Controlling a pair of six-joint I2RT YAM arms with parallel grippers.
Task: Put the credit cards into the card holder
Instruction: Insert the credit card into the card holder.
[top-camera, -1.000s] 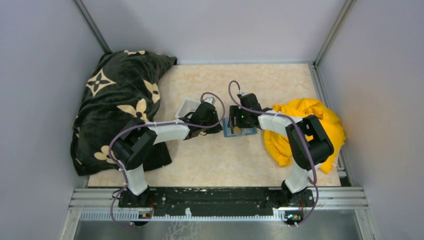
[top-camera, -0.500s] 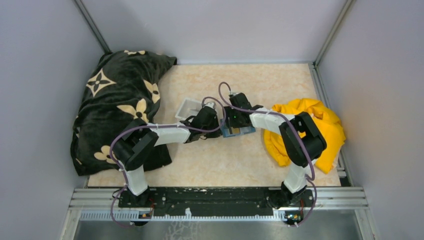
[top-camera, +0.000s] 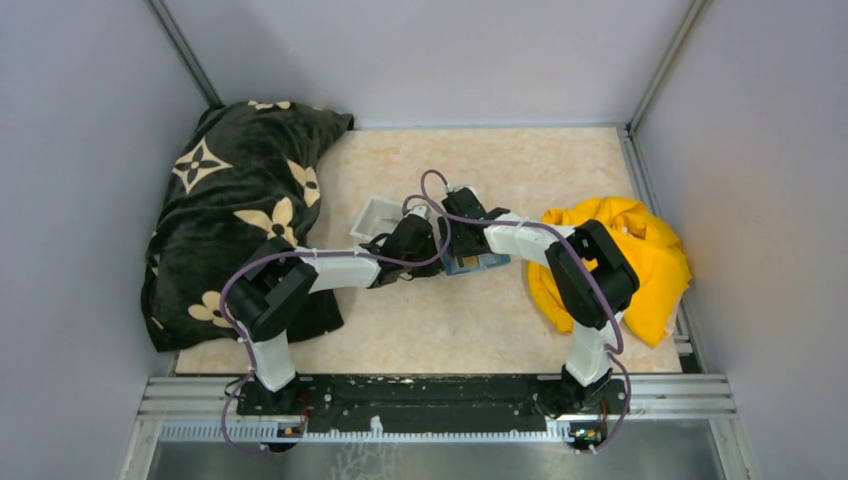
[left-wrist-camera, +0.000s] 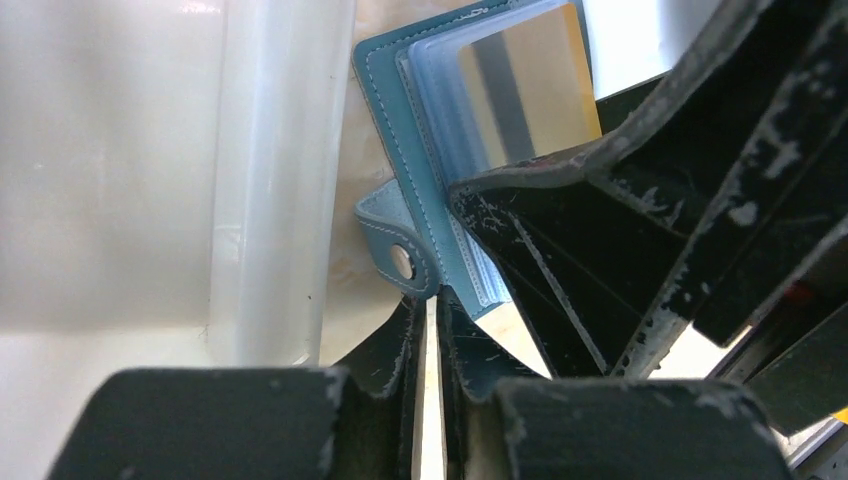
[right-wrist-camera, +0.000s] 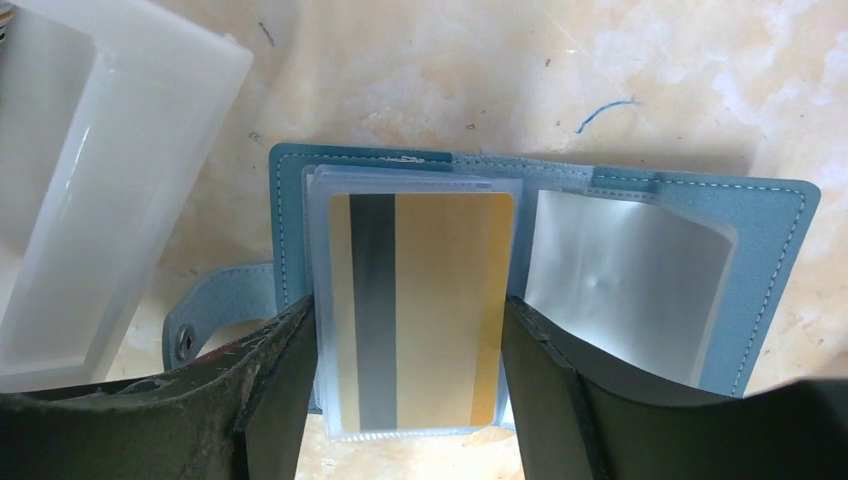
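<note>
Tilted, right end effector (right-wrist-camera: 405, 340) seemingly straddles card (right-wrist-camera: 420, 300).

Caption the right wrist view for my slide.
Right gripper straddles a gold card lying on the open teal card holder.

**Right arm has swung left over the card holder**

The right gripper (right-wrist-camera: 410, 310) still stands over the left half of the card holder (top-camera: 484, 264), close beside the left gripper (left-wrist-camera: 437, 300). The elbow of the right arm (top-camera: 590, 272) has come in over the yellow cloth (top-camera: 655, 250) toward the middle of the table, and the purple cable (top-camera: 432, 180) loop went left with it. More of the holder's right side is now uncovered.
</note>
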